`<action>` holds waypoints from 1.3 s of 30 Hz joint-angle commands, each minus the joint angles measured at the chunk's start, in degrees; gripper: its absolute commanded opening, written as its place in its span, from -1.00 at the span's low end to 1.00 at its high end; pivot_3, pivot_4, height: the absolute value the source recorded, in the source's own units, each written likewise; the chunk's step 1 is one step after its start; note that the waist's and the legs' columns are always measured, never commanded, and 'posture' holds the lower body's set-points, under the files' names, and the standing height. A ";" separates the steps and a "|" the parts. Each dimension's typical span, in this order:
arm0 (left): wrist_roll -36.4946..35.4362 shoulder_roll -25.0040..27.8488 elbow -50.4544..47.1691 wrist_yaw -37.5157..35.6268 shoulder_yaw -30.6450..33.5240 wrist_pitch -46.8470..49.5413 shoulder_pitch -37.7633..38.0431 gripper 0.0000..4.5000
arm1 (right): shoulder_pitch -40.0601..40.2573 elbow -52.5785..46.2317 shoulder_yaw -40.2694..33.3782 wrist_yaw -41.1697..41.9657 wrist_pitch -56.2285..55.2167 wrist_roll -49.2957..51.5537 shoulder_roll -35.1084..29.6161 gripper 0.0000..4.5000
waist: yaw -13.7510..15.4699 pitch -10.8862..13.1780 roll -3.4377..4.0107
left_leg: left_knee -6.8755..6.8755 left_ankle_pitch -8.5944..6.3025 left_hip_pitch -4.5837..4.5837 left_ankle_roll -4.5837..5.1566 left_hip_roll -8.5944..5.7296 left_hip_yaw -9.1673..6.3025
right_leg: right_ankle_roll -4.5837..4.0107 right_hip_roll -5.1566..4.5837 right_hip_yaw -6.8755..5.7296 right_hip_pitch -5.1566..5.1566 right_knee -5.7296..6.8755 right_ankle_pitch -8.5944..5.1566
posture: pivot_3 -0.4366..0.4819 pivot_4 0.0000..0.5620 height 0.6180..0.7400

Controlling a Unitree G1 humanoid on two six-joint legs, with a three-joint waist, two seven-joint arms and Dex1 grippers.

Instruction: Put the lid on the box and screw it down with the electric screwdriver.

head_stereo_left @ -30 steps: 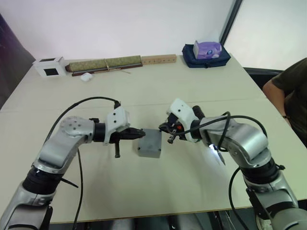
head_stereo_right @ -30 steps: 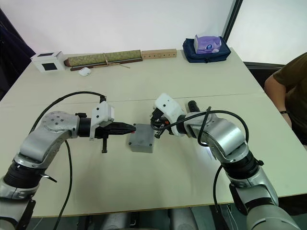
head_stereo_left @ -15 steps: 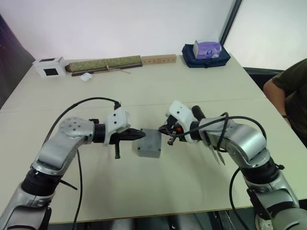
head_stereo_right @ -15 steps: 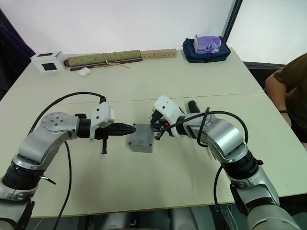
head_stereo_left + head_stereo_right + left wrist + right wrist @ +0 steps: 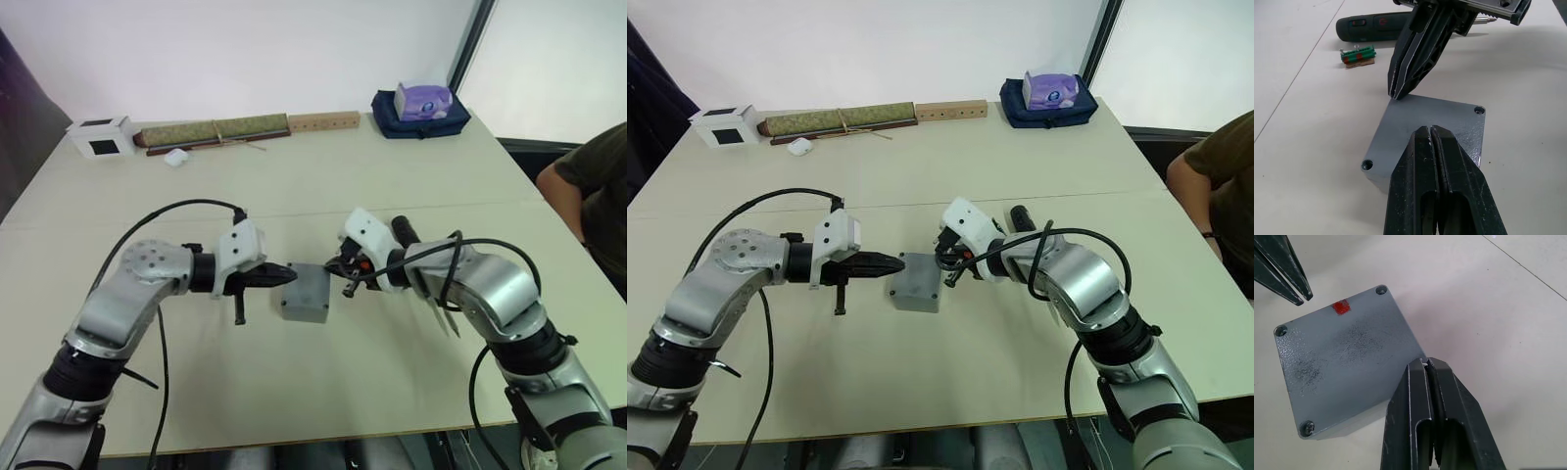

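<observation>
1. The box (image 5: 306, 293) sits near the middle of the table (image 5: 392, 382), a little toward the near edge, with the lid (image 5: 1347, 362) already lying flat on top; the lid's red mark (image 5: 1341, 307) faces up.
2. The left gripper (image 5: 284, 273) points at the box's left side and the right gripper (image 5: 336, 266) at its right side. Both have their jaws pressed together, holding nothing, tips just beside or on the lid's edges.
3. In the right wrist view, a screw head shows in one corner hole (image 5: 1307, 427); the other visible holes look empty, though this is hard to be sure of.
4. Judged by its look, the box is cast metal: stiff, fairly heavy for its size, and not fragile. The smooth painted lid could slide if nudged sideways, so pressing down on its flat face should steady it better than pushing its rim.
5. The electric screwdriver (image 5: 1376, 27) lies on the table beyond the right gripper. It looks rigid and smooth, best taken around its thick barrel, clear of the bit.
6. A small green block with screws standing in it lies just beside the screwdriver and could get in the way of a grasp.
7. Along the far edge lie a white box (image 5: 101, 136), a long green roll (image 5: 211, 130), a wooden block (image 5: 323, 121) and a blue bag (image 5: 419, 106), well apart from the work.
8. A person's arm (image 5: 588, 186) shows at the right edge.
</observation>
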 commanded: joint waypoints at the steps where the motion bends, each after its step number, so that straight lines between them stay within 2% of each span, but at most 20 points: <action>1: -0.86 -0.10 -2.43 0.71 0.87 -0.11 0.12 -1.00 | -1.23 -1.00 0.23 1.24 -0.04 0.31 -0.61 -0.30 | 0.03 0.00 0.00 | 0.00 0.00 0.00 0.00 0.00 0.00 | 0.00 0.00 0.00 0.00 0.00 0.00 | -0.05 -0.47 1.00; 4: -1.01 -0.22 -2.74 1.09 0.83 0.10 0.17 -1.00 | -1.68 -1.59 -0.10 2.11 0.25 0.46 -1.12 0.18 | 0.05 0.00 0.00 | 0.00 0.00 0.00 0.00 0.00 0.00 | 0.00 0.00 0.00 0.00 0.00 0.00 | -0.05 -0.47 1.00; 5: -1.05 -0.24 -2.80 1.17 0.83 0.10 0.22 -1.00 | -1.90 -1.81 -0.16 2.36 0.35 0.43 -1.39 0.40 | 0.06 0.00 0.00 | 0.00 0.00 0.00 0.00 0.00 0.00 | 0.00 -0.01 0.00 0.00 0.00 0.00 | -0.05 -0.47 1.00; 9: -1.29 -0.54 -2.50 1.04 0.81 -0.34 -0.07 -1.00 | -3.69 -3.28 -1.87 3.92 1.37 0.45 -5.07 0.98 | 0.13 0.01 0.01 | 0.00 0.00 0.00 0.00 0.00 0.00 | 0.00 -0.01 0.00 0.00 0.00 0.00 | -0.05 -0.47 1.00; 13: -2.47 -2.02 -2.56 0.87 0.38 0.11 -1.91 -1.00 | -7.29 -1.93 -6.55 6.23 5.47 1.36 -12.16 0.98 | 0.36 0.03 0.03 | 0.01 0.00 -0.01 0.00 -0.01 0.02 | 0.00 -0.04 0.00 0.00 -0.01 0.00 | -0.05 -0.47 1.00; 15: -2.84 -3.00 -2.57 0.87 -0.16 0.37 -3.00 -1.00 | -8.37 0.32 -6.63 8.07 5.53 0.67 -17.26 0.98 | 0.40 0.03 0.03 | 0.02 0.00 -0.02 0.00 -0.02 0.02 | 0.00 -0.06 0.00 0.01 -0.02 0.00 | -0.05 -0.47 1.00; 18: -3.73 -2.95 -1.30 -0.97 0.59 -0.61 -4.31 -1.00 | -13.98 6.16 -2.65 9.93 10.24 -0.35 -22.96 0.98 | 0.27 0.03 0.03 | 0.01 0.00 -0.01 0.00 -0.02 0.03 | 0.00 -0.05 0.00 0.02 -0.06 0.00 | -0.05 -0.47 1.00; 22: -3.32 -4.17 -0.75 -1.09 -0.59 -1.28 -5.22 -1.00 | -18.08 13.50 2.82 11.66 12.47 -2.15 -25.90 0.98 | -0.41 0.03 0.03 | -0.07 0.00 0.04 0.00 0.01 0.06 | -0.01 0.01 0.04 -0.01 -0.06 0.00 | -0.05 -0.47 1.00; 26: -4.32 -4.53 -1.19 -2.54 -0.32 -2.66 -4.98 -1.00 | -21.75 23.55 9.90 13.34 16.32 -2.90 -23.60 0.98 | -0.36 0.03 0.03 | -0.08 0.00 0.01 0.00 0.02 0.07 | -0.02 0.02 0.05 -0.04 -0.07 0.00 | -0.05 -0.47 1.00; 33: -3.16 -6.44 -0.90 -1.37 -2.34 -3.00 -5.90 -1.00 | -23.73 33.96 15.03 17.27 14.55 -4.55 -21.71 0.98 | 0.10 0.04 0.05 | -0.06 0.00 -0.04 0.00 0.00 0.10 | -0.01 -0.03 0.06 -0.08 -0.09 0.00 | -0.05 -0.47 1.00; 39: -2.86 -7.09 -0.97 -0.55 -2.19 -3.93 -5.19 -1.00 | -25.75 41.51 17.88 17.04 14.95 -6.92 -16.59 0.98 | -0.02 0.04 0.05 | -0.07 0.00 -0.03 0.00 0.00 0.09 | -0.01 0.00 0.05 -0.09 -0.08 0.00 | -0.05 -0.47 1.00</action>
